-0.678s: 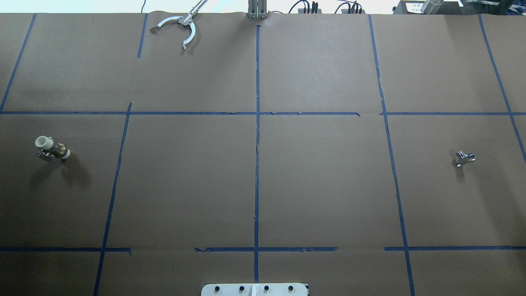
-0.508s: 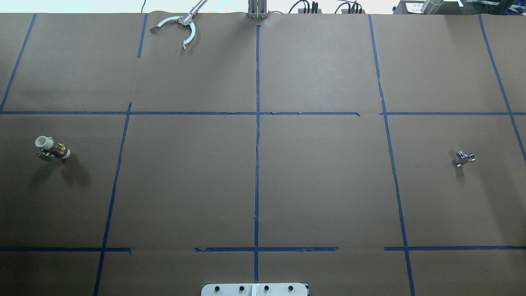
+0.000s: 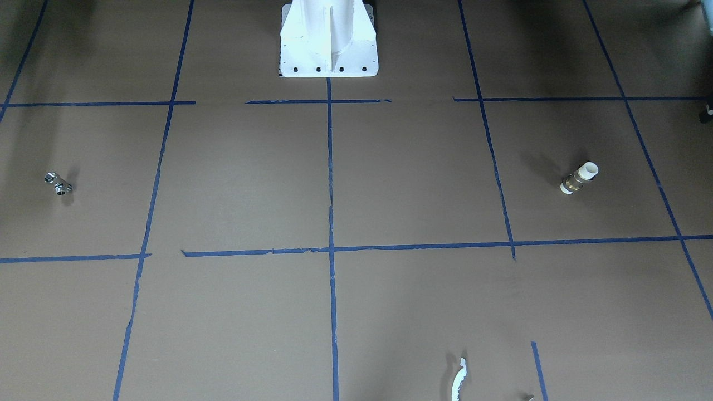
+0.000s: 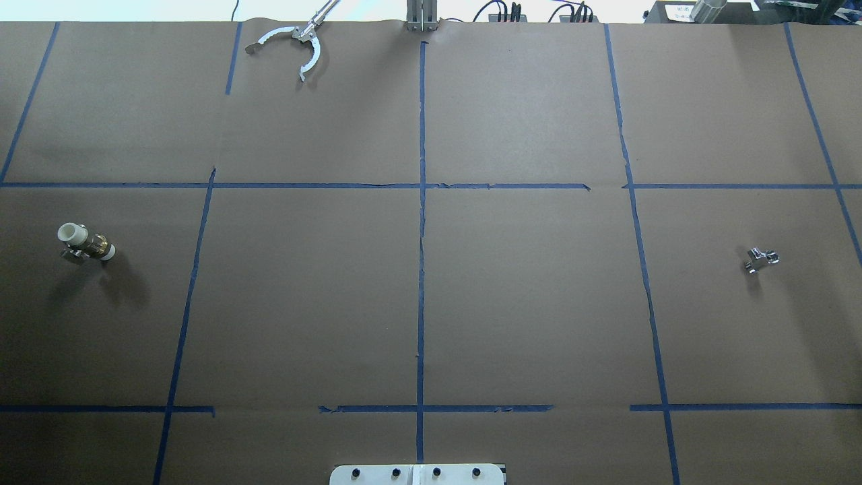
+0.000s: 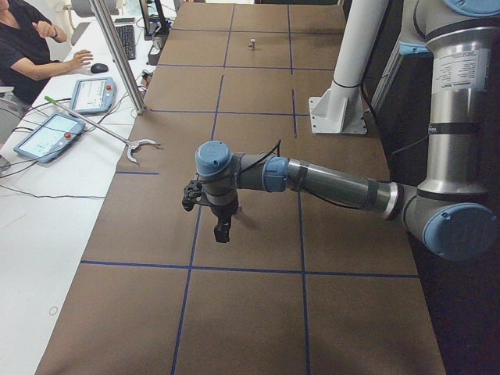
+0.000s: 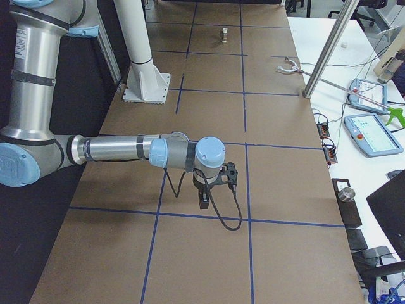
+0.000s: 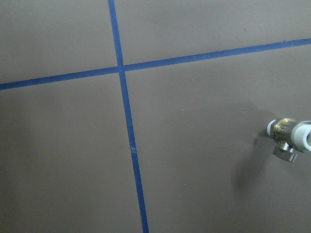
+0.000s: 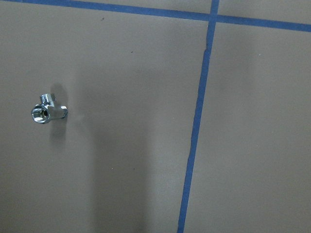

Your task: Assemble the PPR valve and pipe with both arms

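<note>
I cannot tell how wide either pincer stands. The left pincer (image 5: 223,231) and right pincer (image 6: 204,201) show only from the sides, each hanging above the worktop (image 4: 525,303). The brass-and-white pipe piece (image 4: 85,244) lies at the far left, and the chrome valve (image 4: 761,259) well apart at the far right. Both look rigid, small and slick. I'd take the pipe piece by its brass middle and the valve across its body.

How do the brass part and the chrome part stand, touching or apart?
Apart. The overhead view shows the brass part near its left edge and the chrome part near its right edge, with a wide gap between them.
</note>
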